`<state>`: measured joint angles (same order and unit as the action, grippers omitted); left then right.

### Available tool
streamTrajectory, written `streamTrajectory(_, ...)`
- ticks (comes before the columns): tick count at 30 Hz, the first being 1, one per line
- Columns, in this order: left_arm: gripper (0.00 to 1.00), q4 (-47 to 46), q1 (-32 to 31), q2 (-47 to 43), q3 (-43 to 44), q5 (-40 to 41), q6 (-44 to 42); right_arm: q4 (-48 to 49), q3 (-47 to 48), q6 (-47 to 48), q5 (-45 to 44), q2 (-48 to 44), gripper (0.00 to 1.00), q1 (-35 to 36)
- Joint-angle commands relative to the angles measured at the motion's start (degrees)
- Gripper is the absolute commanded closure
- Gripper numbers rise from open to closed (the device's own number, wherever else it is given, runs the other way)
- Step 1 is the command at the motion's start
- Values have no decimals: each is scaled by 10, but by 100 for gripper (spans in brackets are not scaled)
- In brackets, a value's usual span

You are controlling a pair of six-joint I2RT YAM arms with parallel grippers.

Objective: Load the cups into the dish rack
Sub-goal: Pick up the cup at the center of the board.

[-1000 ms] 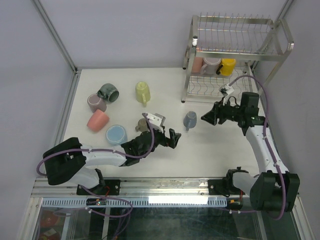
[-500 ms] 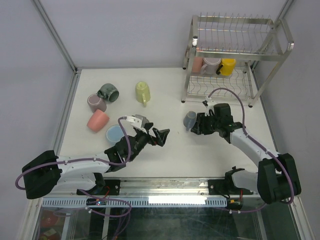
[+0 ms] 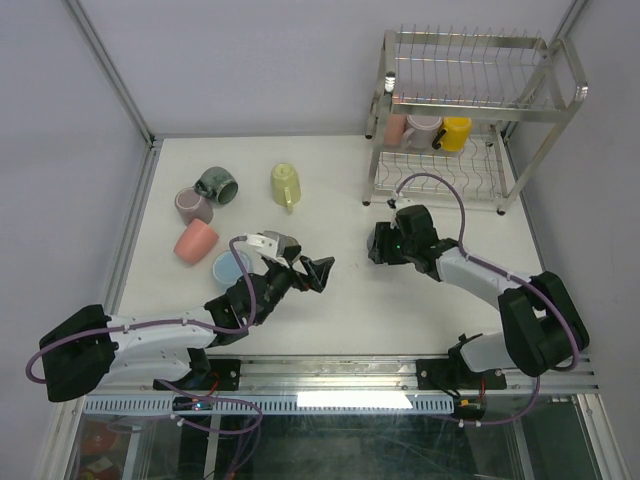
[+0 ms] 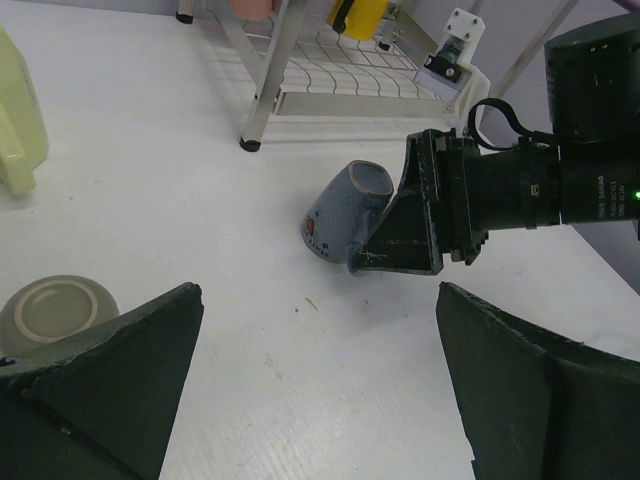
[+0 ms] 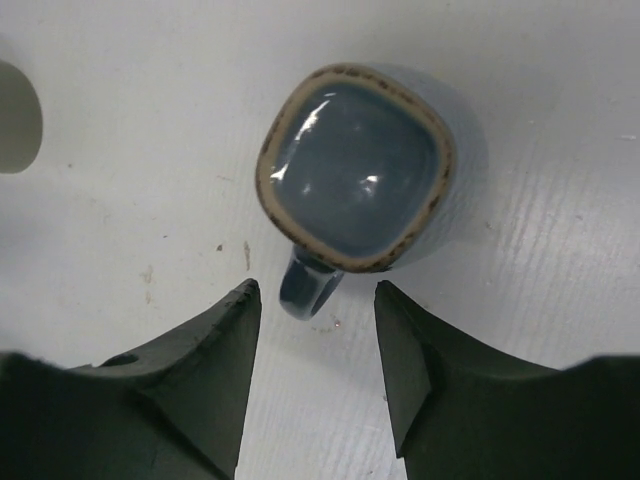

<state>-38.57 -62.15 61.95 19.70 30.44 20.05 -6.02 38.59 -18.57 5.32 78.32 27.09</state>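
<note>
White, faintly scuffed tabletop fills a booth of pale grey walls (aluminium posts at the corners). Near the two-tier chrome wire dish rack, a grey-blue glazed mug lies tipped, its handle between the right gripper's parted fingers. The left gripper hangs nearby, spread wide and holding nothing.

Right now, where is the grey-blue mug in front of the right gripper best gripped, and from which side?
Probably by its handle, coming from the base side. The mug lies tipped on the table with its closed base facing the right gripper, and the handle sits in line with the gap between the open fingers.
</note>
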Motion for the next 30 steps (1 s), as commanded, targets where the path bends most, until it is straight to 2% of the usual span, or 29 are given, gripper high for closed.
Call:
streamTrajectory(1,1,-21,3,-18,-6,19,-3,33,27,1,-63,8,48,2)
streamTrajectory(9,1,-19,3,-21,-8,20,-6,39,23,58,-119,-2,62,1)
streamTrajectory(17,1,-15,3,-33,-20,18,-3,62,19,119,-89,-4,63,0)
streamTrajectory(28,1,-16,3,-45,-30,16,1,72,24,121,-84,20,64,-3)
streamTrajectory(29,1,-17,3,-47,-32,16,0,69,26,157,-84,22,79,-5)
streamTrajectory(30,1,-17,3,-48,-32,15,1,66,28,161,-86,25,81,-7)
